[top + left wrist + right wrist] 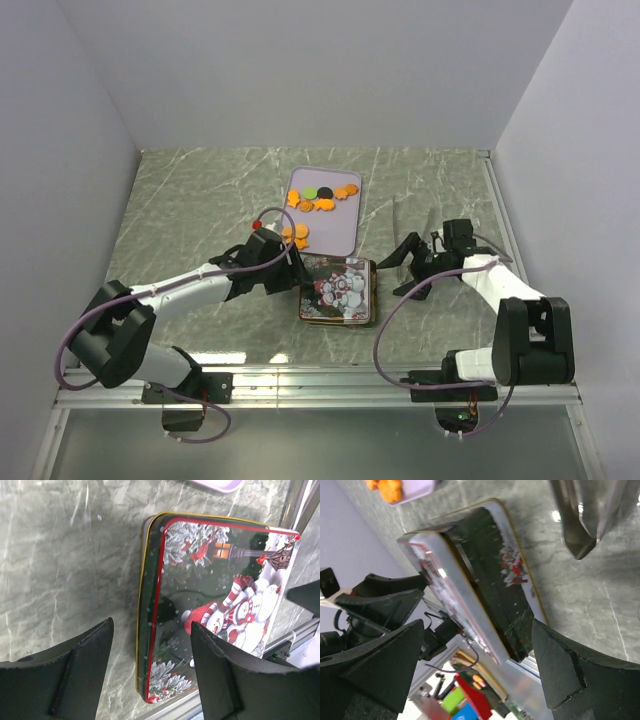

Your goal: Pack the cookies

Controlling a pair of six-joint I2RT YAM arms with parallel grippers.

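The cookies (320, 200) lie on a lavender tray (340, 235) at mid table: mostly orange pieces, one black, one green, with a second orange cluster (296, 236) at the tray's near left. A few orange ones show in the right wrist view (385, 487). A closed Christmas tin with a snowman lid (338, 290) sits in front of the tray; it also shows in the left wrist view (215, 595) and the right wrist view (485, 565). My left gripper (292, 272) (150, 665) is open and empty, its jaws straddling the tin's left edge. My right gripper (405, 270) (475, 665) is open and empty, just right of the tin.
The marble table (200, 210) is walled by white panels at the back and both sides. A metal rail (320, 380) runs along the near edge by the arm bases. Cables loop from both arms.
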